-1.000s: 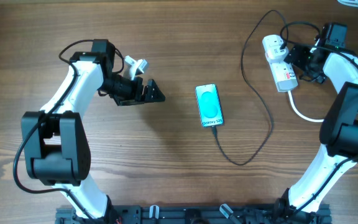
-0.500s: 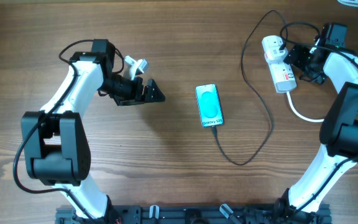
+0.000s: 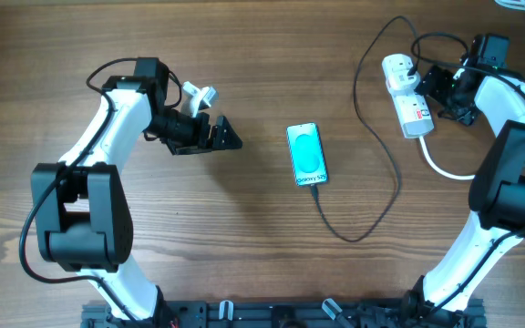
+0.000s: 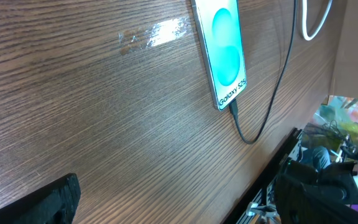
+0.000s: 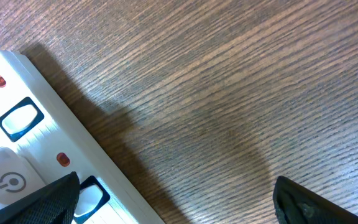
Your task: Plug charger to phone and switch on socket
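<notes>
The phone (image 3: pixel 306 154) lies mid-table with its teal screen lit and also shows in the left wrist view (image 4: pixel 224 50). The black charger cable (image 3: pixel 386 164) runs from the phone's near end, where its tip (image 4: pixel 234 111) sits in the port, round to the socket (image 3: pixel 406 105), a white power strip at the far right. My right gripper (image 3: pixel 437 87) is open at the strip's right side. In the right wrist view one finger overlaps a white rocker switch (image 5: pixel 92 194); whether it touches is unclear. My left gripper (image 3: pixel 228 137) is open and empty, left of the phone.
A thick white cord (image 3: pixel 445 164) curves from the strip toward the right arm. A second rocker switch (image 5: pixel 20 118) and small red lamps (image 5: pixel 63 159) show on the strip. A dark rail (image 3: pixel 272 314) runs along the table's near edge.
The power strip has shifted slightly down and to the left, with the right gripper staying beside it. The left arm and the phone have not moved.
</notes>
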Available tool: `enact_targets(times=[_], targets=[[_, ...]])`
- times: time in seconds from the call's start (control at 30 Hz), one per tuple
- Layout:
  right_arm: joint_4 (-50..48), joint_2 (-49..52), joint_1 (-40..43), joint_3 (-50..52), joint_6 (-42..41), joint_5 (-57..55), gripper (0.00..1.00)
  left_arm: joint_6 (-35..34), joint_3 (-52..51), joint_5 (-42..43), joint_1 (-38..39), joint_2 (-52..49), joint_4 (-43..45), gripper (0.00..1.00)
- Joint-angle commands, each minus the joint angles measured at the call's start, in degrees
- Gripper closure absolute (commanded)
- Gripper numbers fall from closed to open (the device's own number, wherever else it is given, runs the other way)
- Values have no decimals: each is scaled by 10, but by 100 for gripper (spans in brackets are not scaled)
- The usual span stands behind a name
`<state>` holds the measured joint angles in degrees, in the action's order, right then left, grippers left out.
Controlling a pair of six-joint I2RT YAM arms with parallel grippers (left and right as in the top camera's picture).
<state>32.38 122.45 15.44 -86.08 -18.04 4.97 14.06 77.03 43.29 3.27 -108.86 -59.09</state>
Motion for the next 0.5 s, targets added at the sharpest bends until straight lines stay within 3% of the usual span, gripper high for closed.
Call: enact_targets(times=[0.0,0.47], targets=[[36,31,-8,22,13,9,0,5,-2,1,-2,-6,0,0],[64,8,0,-31,12,49,0,5,-2,1,-2,-6,0,0]])
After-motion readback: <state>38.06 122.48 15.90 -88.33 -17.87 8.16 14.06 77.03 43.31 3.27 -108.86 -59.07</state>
